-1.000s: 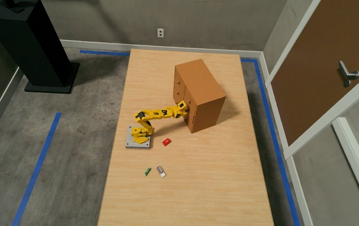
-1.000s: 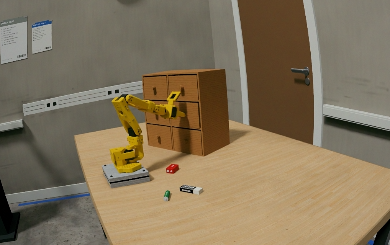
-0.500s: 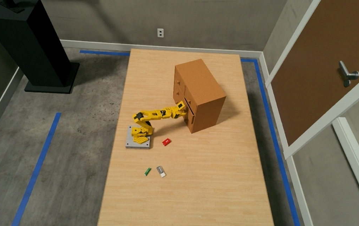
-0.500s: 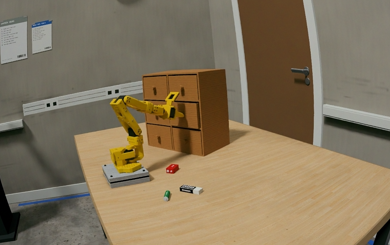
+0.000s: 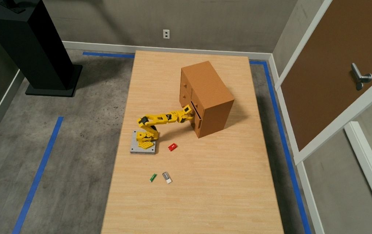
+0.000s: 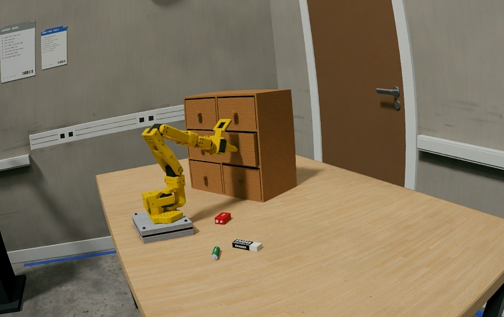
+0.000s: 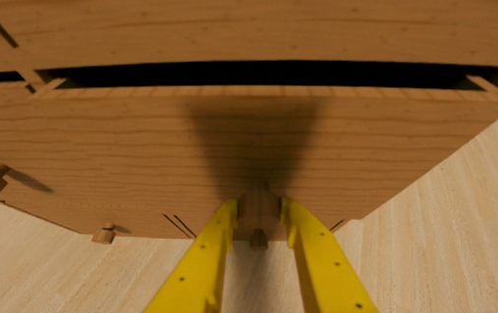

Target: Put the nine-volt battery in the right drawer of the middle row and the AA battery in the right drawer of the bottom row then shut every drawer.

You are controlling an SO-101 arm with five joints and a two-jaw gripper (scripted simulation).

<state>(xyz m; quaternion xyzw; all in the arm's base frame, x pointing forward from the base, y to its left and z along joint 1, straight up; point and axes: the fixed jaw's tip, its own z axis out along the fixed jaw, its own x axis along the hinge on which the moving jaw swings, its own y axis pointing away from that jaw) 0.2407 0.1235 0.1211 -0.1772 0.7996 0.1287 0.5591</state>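
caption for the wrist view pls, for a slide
The claw shut on the knob of the middle row's right drawer, which stands slightly open.

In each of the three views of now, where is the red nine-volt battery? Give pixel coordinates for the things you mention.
Top: just below the picture's centre, right of the arm's grey base plate; red nine-volt battery (image 5: 172, 147) (image 6: 222, 218).
Exterior: below the centre, between the base plate (image 5: 133, 150) (image 6: 167, 237) and the eraser (image 5: 166, 177) (image 6: 247, 245).
Wrist: not in it.
Shared landmark: the drawer chest (image 5: 215, 121) (image 6: 276, 145) (image 7: 264, 132).
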